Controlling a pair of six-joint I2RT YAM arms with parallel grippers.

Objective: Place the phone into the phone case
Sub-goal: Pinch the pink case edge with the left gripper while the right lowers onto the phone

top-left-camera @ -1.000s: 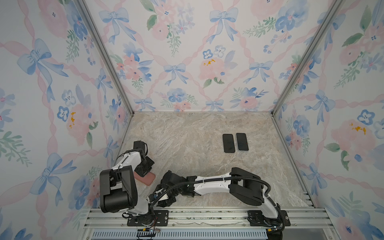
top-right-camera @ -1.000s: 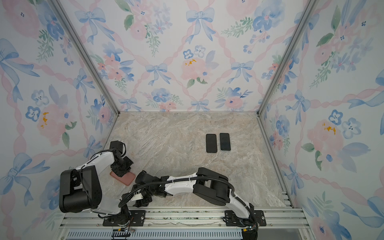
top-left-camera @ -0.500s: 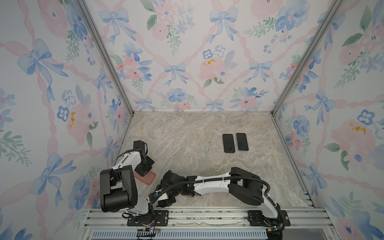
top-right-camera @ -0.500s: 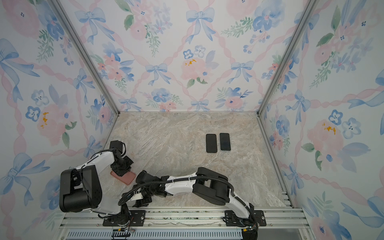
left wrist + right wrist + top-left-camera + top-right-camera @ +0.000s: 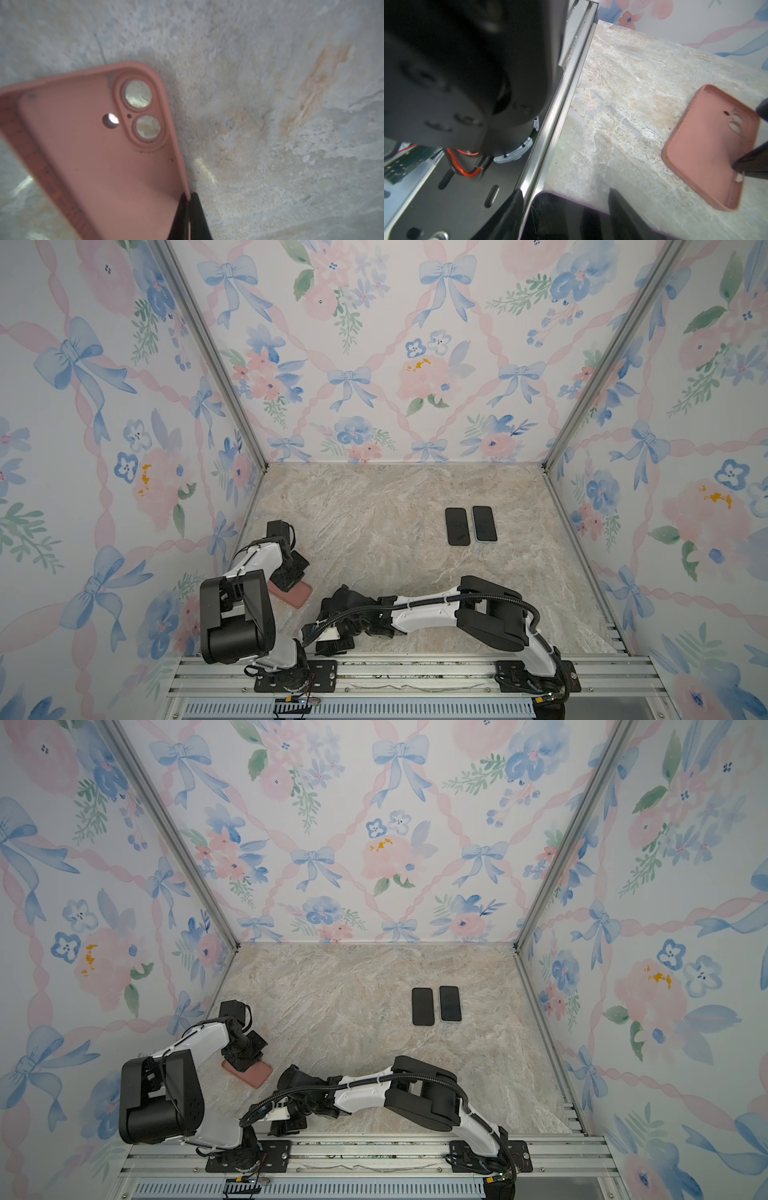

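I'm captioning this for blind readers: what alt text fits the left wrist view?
The left gripper is shut on the side wall of an empty pink phone case, whose open inside faces the camera. The marbled tabletop shows around it and through its two round camera cutouts.

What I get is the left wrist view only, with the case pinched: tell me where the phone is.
Observer: In the right wrist view a dark, purple-edged phone lies between the right end effector's fingers, at the table's front edge.
Operator: Say whether it touches the case.
Observer: No; the phone case is apart from it, with bare table between them.
Operator: List anything else out there.
Observer: In both top views two more dark phones lie flat, side by side, a little right of the middle of the table.
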